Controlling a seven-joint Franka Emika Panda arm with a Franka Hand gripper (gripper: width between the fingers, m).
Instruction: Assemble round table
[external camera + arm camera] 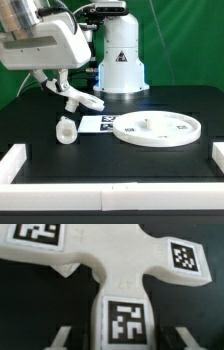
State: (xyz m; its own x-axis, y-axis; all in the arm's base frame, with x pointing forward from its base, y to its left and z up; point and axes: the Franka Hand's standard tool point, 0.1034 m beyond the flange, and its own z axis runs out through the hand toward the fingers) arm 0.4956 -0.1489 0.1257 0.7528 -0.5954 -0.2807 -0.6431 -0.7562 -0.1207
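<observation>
Black table (pixel 35 125), white border rails (pixel 20 163) at its edges, marker board (pixel 98 124), green backdrop (pixel 185 40).

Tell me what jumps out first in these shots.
The claw grips one arm of the X-shaped cross base, held above the black table at the exterior view's left. The large round disc lies flat toward that view's right, with the short post lying further left.

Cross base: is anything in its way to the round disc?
Nothing tall. The gripper holds the white X-shaped plastic cross base up; only the flat marker board lies between it and the large white round disc.
</observation>
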